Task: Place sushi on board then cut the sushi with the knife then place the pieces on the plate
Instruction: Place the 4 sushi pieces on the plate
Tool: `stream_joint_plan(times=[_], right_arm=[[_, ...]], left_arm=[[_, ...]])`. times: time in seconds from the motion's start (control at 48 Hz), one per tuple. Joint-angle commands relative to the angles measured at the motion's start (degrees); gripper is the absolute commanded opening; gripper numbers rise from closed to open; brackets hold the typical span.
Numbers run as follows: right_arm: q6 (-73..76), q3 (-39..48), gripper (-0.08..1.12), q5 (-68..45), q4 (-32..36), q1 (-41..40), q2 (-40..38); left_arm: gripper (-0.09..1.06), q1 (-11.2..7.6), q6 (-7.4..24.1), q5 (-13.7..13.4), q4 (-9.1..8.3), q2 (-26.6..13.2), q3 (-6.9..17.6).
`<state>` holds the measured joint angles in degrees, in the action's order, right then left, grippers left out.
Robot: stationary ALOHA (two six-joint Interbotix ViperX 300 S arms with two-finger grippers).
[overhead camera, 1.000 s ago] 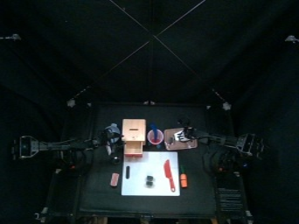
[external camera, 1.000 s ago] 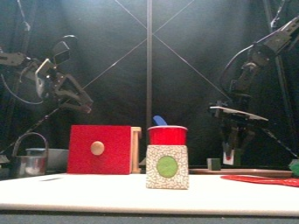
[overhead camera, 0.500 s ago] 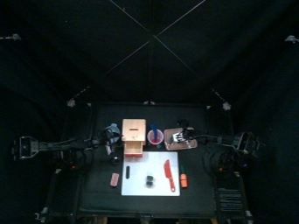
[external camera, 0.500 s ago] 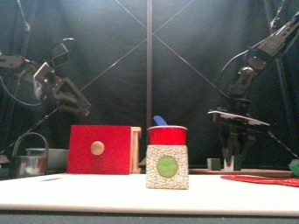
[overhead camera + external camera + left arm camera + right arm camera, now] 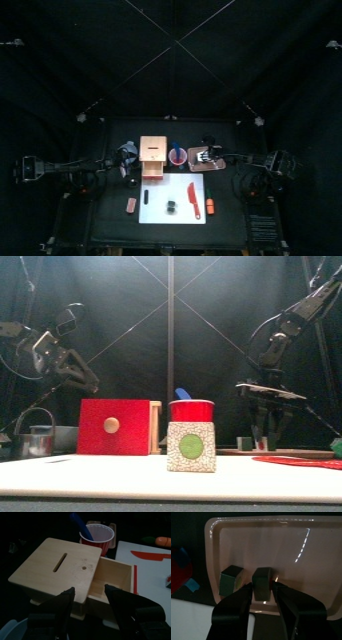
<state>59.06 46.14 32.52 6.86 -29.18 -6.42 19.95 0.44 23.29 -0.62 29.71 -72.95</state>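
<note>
One sushi piece (image 5: 262, 582) stands on the pink tray (image 5: 304, 562) between the jaws of the right gripper (image 5: 263, 587), which are clamped against its two sides. A second piece (image 5: 231, 578) stands on the same tray just beside those jaws. A third sushi portion (image 5: 191, 446) and one red knife (image 5: 193, 197) rest on the white cutting board (image 5: 160, 190), well apart from both sets of jaws. The left gripper (image 5: 89, 589) hangs with its jaws spread and empty over the one wooden box (image 5: 57, 567), with one red cup (image 5: 97, 534) holding one blue knife (image 5: 78, 521) beyond their tips.

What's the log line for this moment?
right tool: shut on sushi piece, over pink tray | left tool: open, near wooden box | red knife: on white cutting board
</note>
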Motion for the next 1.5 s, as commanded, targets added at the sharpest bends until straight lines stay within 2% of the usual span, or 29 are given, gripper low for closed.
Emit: stream_joint_plan(times=[0.021,0.25,0.604,0.792,0.917,1.083,1.271,1.5], right_arm=[[0.0,-2.0,0.77,0.1,0.1,-0.3,-0.8],[-0.7,-4.1,0.77,2.5,0.1,-0.3,-3.1],[-1.0,-3.5,0.77,9.4,1.6,0.4,-14.8],[-5.0,-1.0,0.77,4.7,1.1,9.4,-18.4],[-10.7,-2.0,0.77,0.8,-0.8,18.5,-16.3],[-17.9,-7.6,0.77,1.1,-4.7,25.4,-9.8],[-31.3,-18.3,0.77,7.7,-11.1,28.3,0.0],[-48.1,-29.8,0.77,10.0,-15.9,29.4,11.3]], left_arm=[[0.87,0.35,0.1,0.4,-0.44,0.4,0.8],[0.87,0.44,0.1,0.4,-0.44,0.4,0.8],[0.87,0.35,0.0,0.4,-0.35,0.5,2.0],[0.87,0.26,-0.1,0.4,-0.35,0.5,2.7],[0.87,0.18,0.0,0.4,-0.44,0.6,3.9],[0.87,0.00,-0.1,0.2,-0.26,0.5,5.4],[0.87,-0.97,-0.4,0.2,-0.09,0.5,5.9],[0.87,-1.32,-0.3,0.2,1.23,0.5,5.4]])
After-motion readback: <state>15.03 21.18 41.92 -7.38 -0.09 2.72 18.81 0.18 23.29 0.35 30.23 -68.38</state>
